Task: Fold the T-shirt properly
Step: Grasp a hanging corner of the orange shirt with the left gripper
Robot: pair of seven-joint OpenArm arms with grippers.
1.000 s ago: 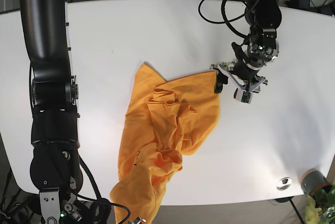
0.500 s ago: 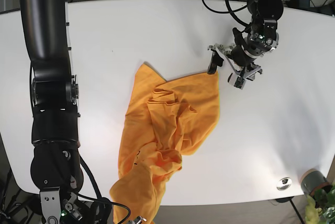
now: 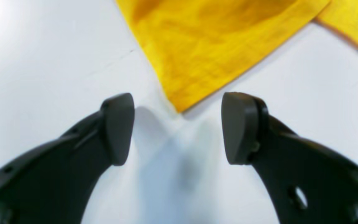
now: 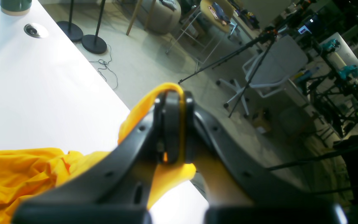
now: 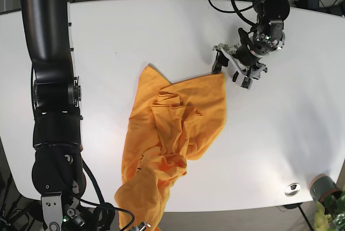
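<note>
our left fingers point(image 3: 179, 127) stand wide apart, gripping nothing, the 2 pads point(image 3: 118, 127) low over the white bench point(image 3: 42, 77) with bare surface and their own shadow between them. just ahead of the gap lies a pointed corner of the yellow t-shirt point(image 3: 204, 49), close to the pads but not touching either one. in the base view this hand point(image 5: 230, 68) sits just beside the shirt's upper corner, at the far end of the crumpled cloth point(image 5: 178, 134).

our right fingers point(image 4: 174, 124) are clenched on a fold of the same shirt: in the right wrist view a strip of yellow fabric runs up over the top of the closed pads and more bunches out beneath them. that hand is high above the near edge of the bench, where it holds the shirt's lower end up in the air; in the base view the hand itself is not clearly visible.

we see a few risks from here. the corner lies flat and thin, so if we close the left fingers too high they may meet on air, and if we drive too low they may scrape the bench and push the corner away. we may also pinch only the top layer, if the corner is doubled, and lift a skewed edge. the middle of the shirt is twisted and heaped, so pulling the 2 ends apart could tighten the twist instead of spreading it. the right hand's bite looks narrow, and a hard tug might slip the cloth out and drop it off the edge.
</note>
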